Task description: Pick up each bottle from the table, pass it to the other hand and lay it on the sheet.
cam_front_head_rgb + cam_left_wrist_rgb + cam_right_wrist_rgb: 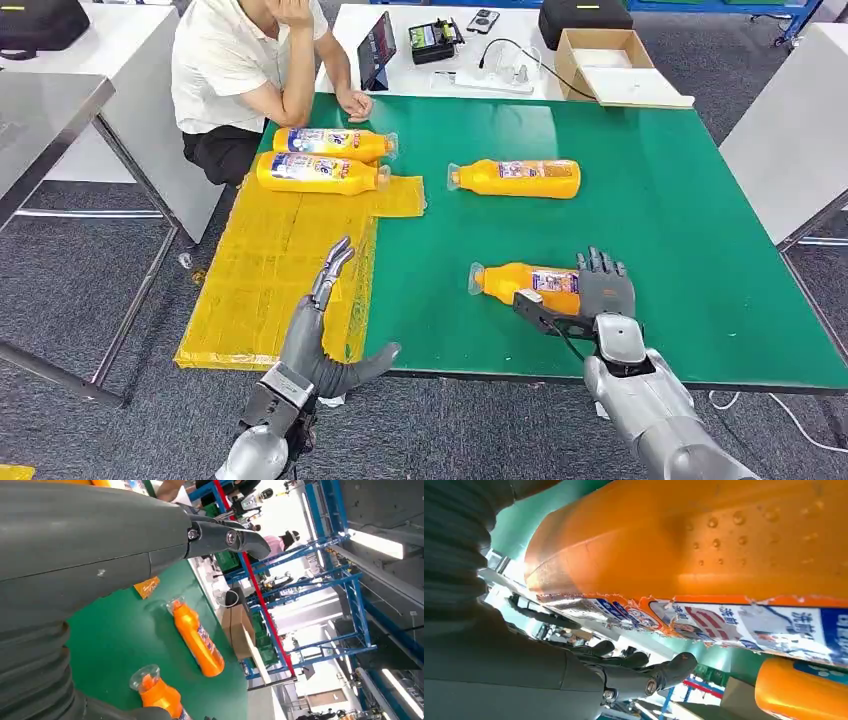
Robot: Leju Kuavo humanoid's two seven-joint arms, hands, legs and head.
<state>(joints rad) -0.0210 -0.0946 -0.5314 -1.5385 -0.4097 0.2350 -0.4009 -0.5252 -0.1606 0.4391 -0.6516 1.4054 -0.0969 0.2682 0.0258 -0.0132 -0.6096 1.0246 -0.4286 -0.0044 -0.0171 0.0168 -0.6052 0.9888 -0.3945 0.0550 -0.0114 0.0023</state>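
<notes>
Bottle (525, 284) lies under the right hand (604, 290), ungripped.

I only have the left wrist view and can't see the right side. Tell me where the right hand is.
Observer: The right hand is at the near bottle's base end, fingers straight, not closed round it.
Operator: Report the sheet.
Observer: At the far end of the sheet, a front bottle and a back bottle lie side by side.
Operator: Place the left hand.
Observer: The left hand is open over the sheet's near part.
</notes>
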